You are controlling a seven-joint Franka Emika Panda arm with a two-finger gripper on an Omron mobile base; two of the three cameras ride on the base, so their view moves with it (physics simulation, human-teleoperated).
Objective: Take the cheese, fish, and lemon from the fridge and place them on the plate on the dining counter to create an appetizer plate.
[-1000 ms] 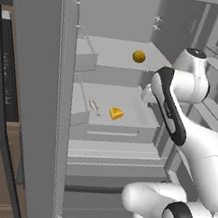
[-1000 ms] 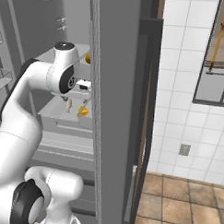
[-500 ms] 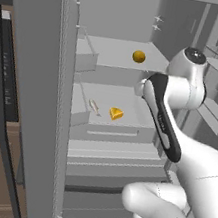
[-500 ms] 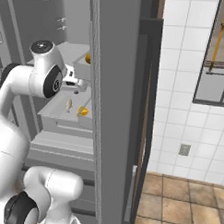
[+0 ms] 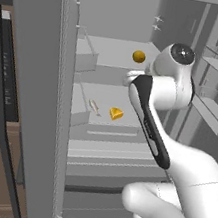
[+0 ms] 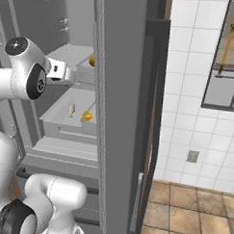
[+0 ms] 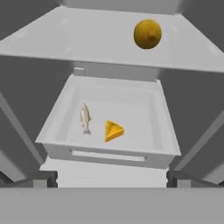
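Now the arm has shifted a little leftward compared with a second ago: its white elbow was already high at the right side of the fridge (image 5: 47,95) opening, and it is still at about the same height, the hand turned to look into the compartment.

Landmark = the pale tray (image 7: 52,131) on the lower shelf.

- fish (image 7: 85,118): lying on the tray floor, left of centre, long axis running front to back. Untouched.
- cheese (image 7: 113,130): on the same tray, just right of the fish, near but apart from it, point facing right. Untouched.
- lemon (image 7: 147,33): on the shelf above the tray, toward its right side, well apart from the other two.
- end effector (image 7: 112,177): fingers spread wide, nothing between them; tips sit short of the tray's front lip, not yet over it.

In the left base view the same layout holds, with fish and cheese side by side on the tray and the lemon one shelf up. All three items sit where they did in the earlier frames; only the arm has moved.

Meaning for the task: my read is that this is the approach for the first pick, nothing collected yet. The hand view centres on the tray, but I cannot tell which of the three items is the first target. Next it needs a reach forward into the compartment.
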